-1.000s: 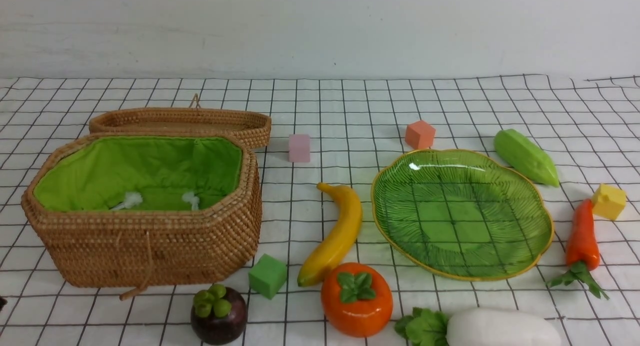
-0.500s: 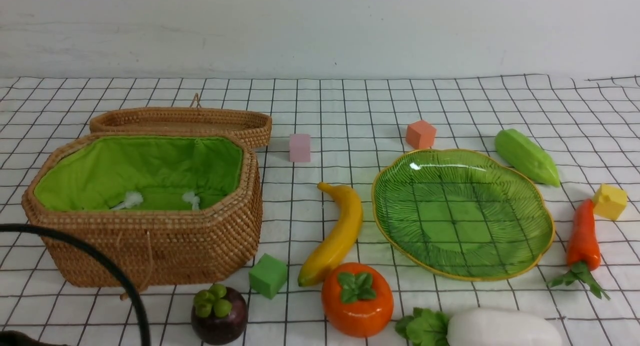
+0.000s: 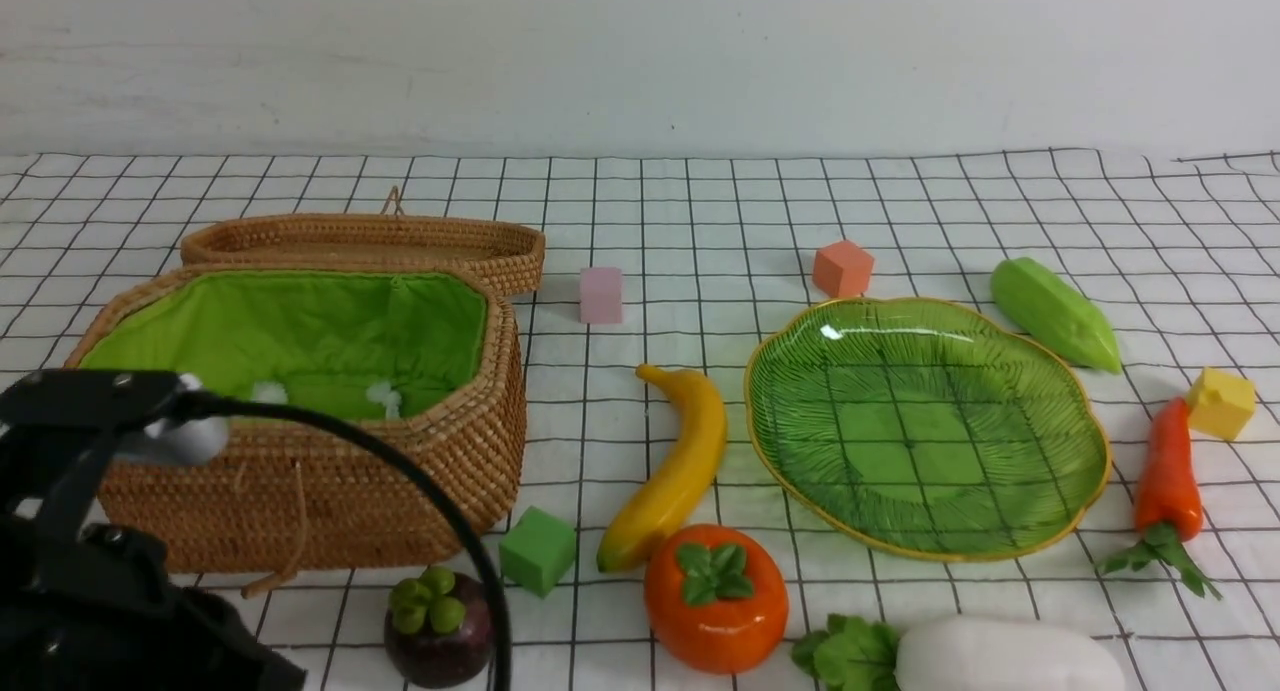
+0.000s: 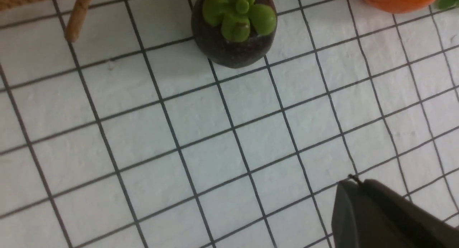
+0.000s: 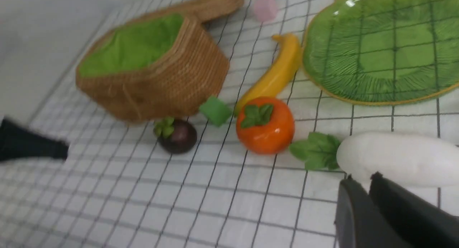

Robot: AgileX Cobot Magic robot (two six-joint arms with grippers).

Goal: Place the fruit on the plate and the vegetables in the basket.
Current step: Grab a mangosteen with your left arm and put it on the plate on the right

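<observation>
The mangosteen (image 3: 438, 626) sits in front of the basket (image 3: 300, 471), which is open and holds no produce. The banana (image 3: 675, 471) and persimmon (image 3: 714, 596) lie left of the bare plate (image 3: 925, 426). The radish (image 3: 1005, 656), carrot (image 3: 1165, 471) and gourd (image 3: 1055, 314) lie around the plate. My left gripper (image 4: 353, 181) is shut and empty, above the cloth short of the mangosteen (image 4: 233, 29). My right gripper (image 5: 360, 179) is slightly open, closing and empty, just short of the radish (image 5: 394, 158).
The left arm (image 3: 90, 571) and its cable cover the basket's near left corner. The unlined lid (image 3: 365, 241) lies behind the basket. Foam cubes sit about: green (image 3: 537, 551), pink (image 3: 600, 295), orange (image 3: 842, 268), yellow (image 3: 1219, 402).
My left arm has come up into the front view at the lower left, now in front of the basket. No fruit or vegetable has moved.
</observation>
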